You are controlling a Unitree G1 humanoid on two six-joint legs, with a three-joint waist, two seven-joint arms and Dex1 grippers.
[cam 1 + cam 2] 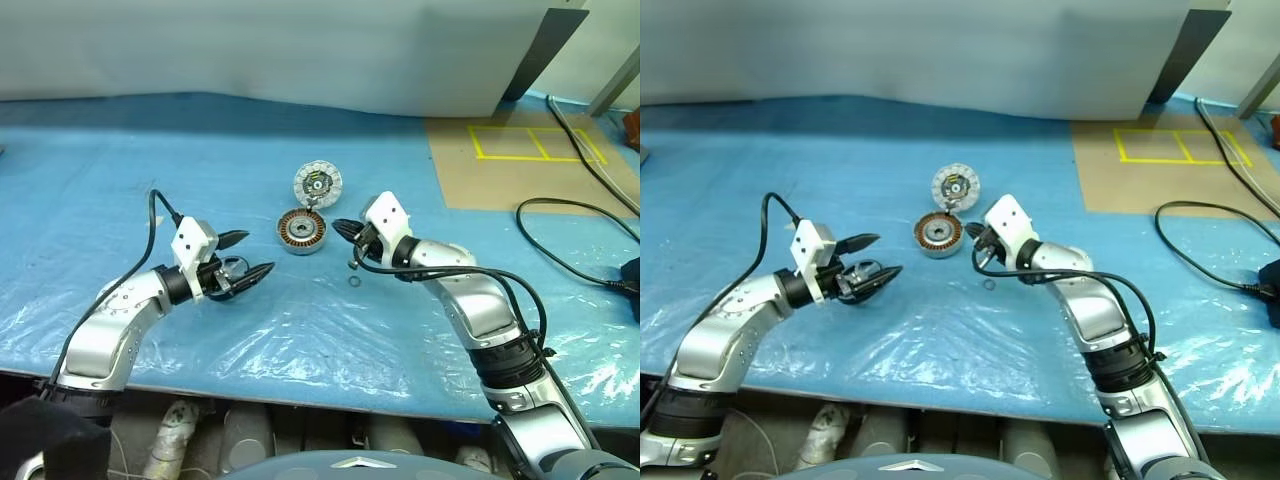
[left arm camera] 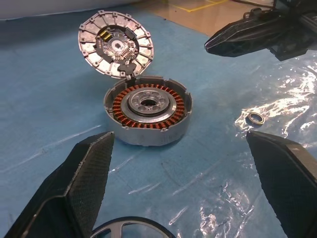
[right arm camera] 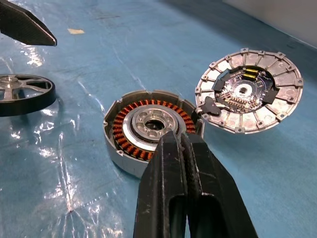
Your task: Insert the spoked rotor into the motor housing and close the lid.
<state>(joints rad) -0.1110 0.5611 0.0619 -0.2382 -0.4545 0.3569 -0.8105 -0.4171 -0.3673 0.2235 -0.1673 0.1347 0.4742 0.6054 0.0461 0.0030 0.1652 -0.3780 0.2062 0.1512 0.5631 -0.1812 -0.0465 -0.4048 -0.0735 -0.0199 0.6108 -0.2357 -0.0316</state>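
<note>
Copper-wound motor housing (image 2: 147, 109), lid (image 2: 116, 45) tilted open

A blue plastic sheet (image 1: 300, 330) covers the tabletop; a cardboard panel (image 1: 520, 170) with yellow tape squares (image 1: 535, 143) and black cables (image 1: 570, 255) lie alongside.

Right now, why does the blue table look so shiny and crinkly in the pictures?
Clear plastic sheet over the blue table catches the light: in the left eye view, white glare streaks run along its front edge; in the left wrist view, bright glints sparkle around the small ring; in the right wrist view, wrinkles gleam beside the motor housing.
</note>
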